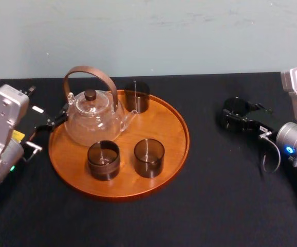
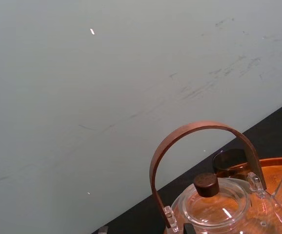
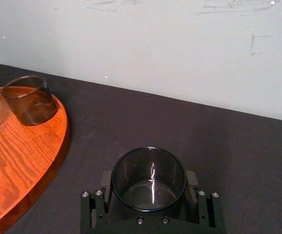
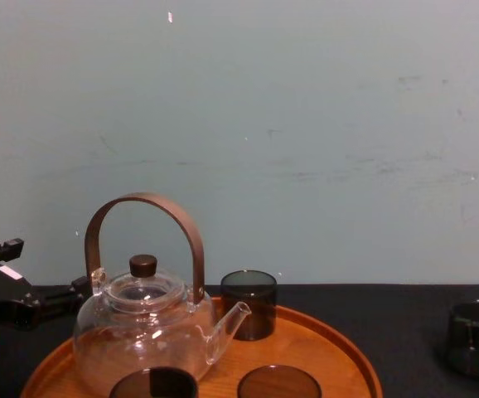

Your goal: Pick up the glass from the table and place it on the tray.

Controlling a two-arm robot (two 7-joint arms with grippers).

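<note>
On the black table (image 1: 215, 180), off to the right of the tray (image 1: 164, 121) and well apart from it, the glass (image 3: 148, 179) sits upright and low, with the right gripper (image 1: 236, 116) clamped around it, one finger against each side. It is a dark, smoky tumbler. Looking down into it, I see only its bottom and a streak of reflected light.

The round wooden tray carries everything else. A clear teapot (image 1: 93, 121) stands on its left rear part, with a bent brown handle (image 1: 94, 72) arching over a dark lid knob (image 1: 90, 94). Its body is see-through, and I can make out no liquid in it. The back tumbler (image 1: 137, 96) stands by the far rim, just beside the spout. Two more sit near the front rim: the front left tumbler (image 1: 103, 160) and the front right tumbler (image 1: 149, 158). They are close together but not touching, and the tray's orange shows through them.

The left gripper (image 1: 58, 117) is at the tray's left edge, near the teapot.
</note>
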